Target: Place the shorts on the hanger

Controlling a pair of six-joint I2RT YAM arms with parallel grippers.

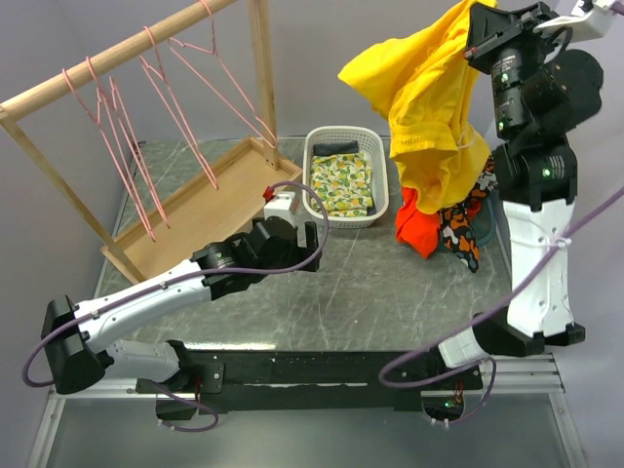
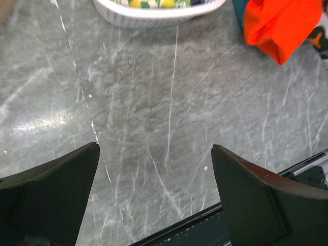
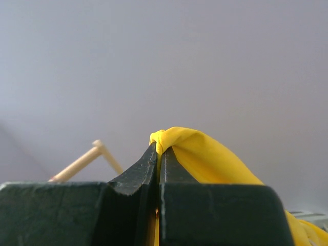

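My right gripper [image 1: 475, 21] is raised high at the back right and shut on the bright yellow shorts [image 1: 424, 107], which hang from it in a long fold. In the right wrist view the closed fingertips [image 3: 156, 154] pinch a yellow fold of the shorts [image 3: 205, 154]. Several pink wire hangers [image 1: 122, 146] hang on the wooden rail [image 1: 117, 54] at the back left. My left gripper [image 1: 314, 242] is open and empty, low over the table's middle; in its wrist view the gripper [image 2: 156, 154] shows only bare marble between the fingers.
A white basket [image 1: 322, 146] with a lemon-patterned cloth [image 1: 341, 180] stands at the back centre. An orange-red cloth [image 1: 417, 229] and a black-white-orange patterned cloth [image 1: 458, 229] lie under the hanging shorts. The rack's wooden base tray [image 1: 195, 219] sits at the left.
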